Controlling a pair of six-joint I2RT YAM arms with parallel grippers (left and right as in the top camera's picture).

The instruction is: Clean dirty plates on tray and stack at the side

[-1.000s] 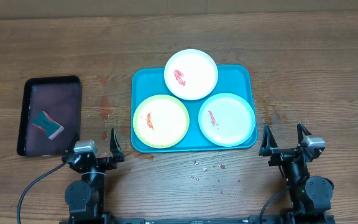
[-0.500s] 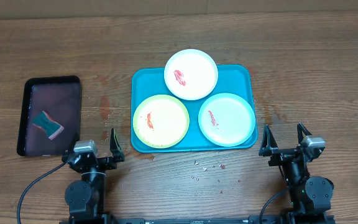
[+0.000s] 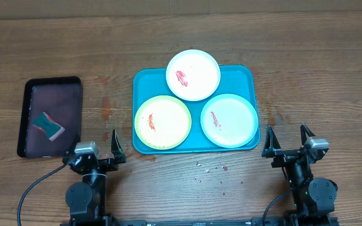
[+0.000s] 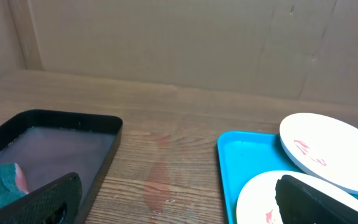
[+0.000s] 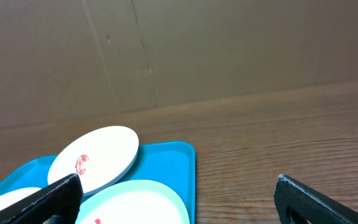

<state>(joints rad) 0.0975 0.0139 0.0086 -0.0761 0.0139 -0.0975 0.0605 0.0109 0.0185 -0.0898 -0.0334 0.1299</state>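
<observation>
Three smeared plates (image 3: 193, 75) lie on the teal tray (image 3: 249, 74). They look like light, stiff, slick plastic, best pinched at a rim. The left gripper (image 3: 97, 148) and right gripper (image 3: 286, 139) hover nearby, jaws wide apart and empty.

Light: bright, even, diffuse, from above.
Overhead view: sharp across the whole worktop (image 3: 307, 56). Plates (image 3: 193, 75) throw thin, soft shadows on the tray (image 3: 244, 72). Pale sheen on the black tray (image 3: 58, 94) floor.
Wrist views: dimmer and warmer. Fingers (image 4: 39, 202) dark and soft-edged at the lower corners. Back wall (image 5: 229, 50) dull and slightly soft.
</observation>
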